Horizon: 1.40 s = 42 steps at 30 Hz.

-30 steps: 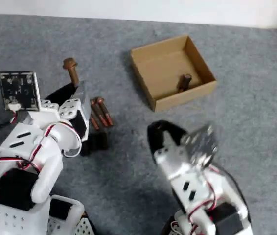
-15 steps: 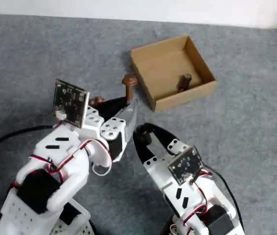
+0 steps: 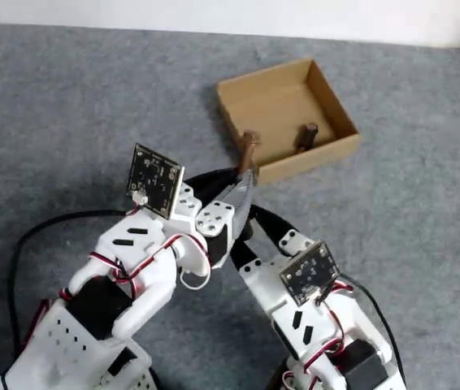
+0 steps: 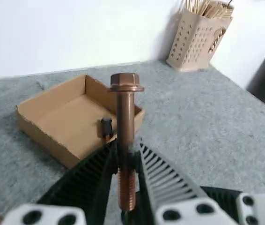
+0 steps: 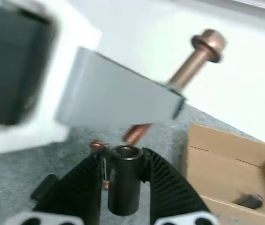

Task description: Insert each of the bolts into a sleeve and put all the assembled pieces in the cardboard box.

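Left gripper fingers clamp a bolt by its shank, head up. Right gripper fingers grip a black sleeve, open end up, just under the bolt's threaded tip. From above, the left arm leans across the right arm, with the bolt head beside the box, which holds one assembled piece.

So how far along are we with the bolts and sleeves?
Done: one assembled piece lies in the cardboard box. In hand: the left gripper holds a bolt head up, and the right gripper holds a sleeve upright; the bolt's tip is near its opening, not yet in. Left: insert it, box it, then handle at least one loose bolt and what looks like a spare sleeve.
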Motion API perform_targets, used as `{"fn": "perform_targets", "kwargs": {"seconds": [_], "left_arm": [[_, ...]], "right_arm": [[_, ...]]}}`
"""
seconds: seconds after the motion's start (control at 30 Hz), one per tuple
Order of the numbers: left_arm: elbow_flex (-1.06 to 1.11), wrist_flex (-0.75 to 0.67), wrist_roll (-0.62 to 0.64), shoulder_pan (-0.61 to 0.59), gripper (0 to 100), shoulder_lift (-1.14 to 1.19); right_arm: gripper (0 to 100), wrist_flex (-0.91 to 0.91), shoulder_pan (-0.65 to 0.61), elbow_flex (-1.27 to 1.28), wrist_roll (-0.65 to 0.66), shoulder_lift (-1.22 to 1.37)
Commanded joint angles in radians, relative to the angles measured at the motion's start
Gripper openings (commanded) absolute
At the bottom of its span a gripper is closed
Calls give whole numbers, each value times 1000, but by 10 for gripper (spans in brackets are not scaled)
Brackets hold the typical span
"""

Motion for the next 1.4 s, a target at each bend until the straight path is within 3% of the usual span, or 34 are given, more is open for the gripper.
{"fn": "perform_targets", "kwargs": {"seconds": [0.0, 0.27, 0.47, 0.7, 0.9, 1.07, 1.17, 1.37], "left_arm": [[-39, -32, 3, 30, 5, -16], [-47, -40, 3, 77, 5, -16], [16, -215, 0, 71, 5, -15], [70, -267, 3, 70, 7, -16], [81, -269, -3, 48, 6, -16], [166, -298, -5, 48, 6, -16], [260, -453, -6, 48, 6, -16], [483, -914, -55, 48, 6, -16]], "right_arm": [[4, -39, 76, -5, 11, -12], [4, -84, 88, 71, 11, -12], [4, -84, 88, 79, 11, -12], [4, -81, 107, 79, 9, -12], [4, -82, 179, 76, -103, -12], [4, -84, 179, 76, -104, -12], [4, -84, 177, 76, -107, -12], [4, -82, 177, 77, -101, -12]]}}
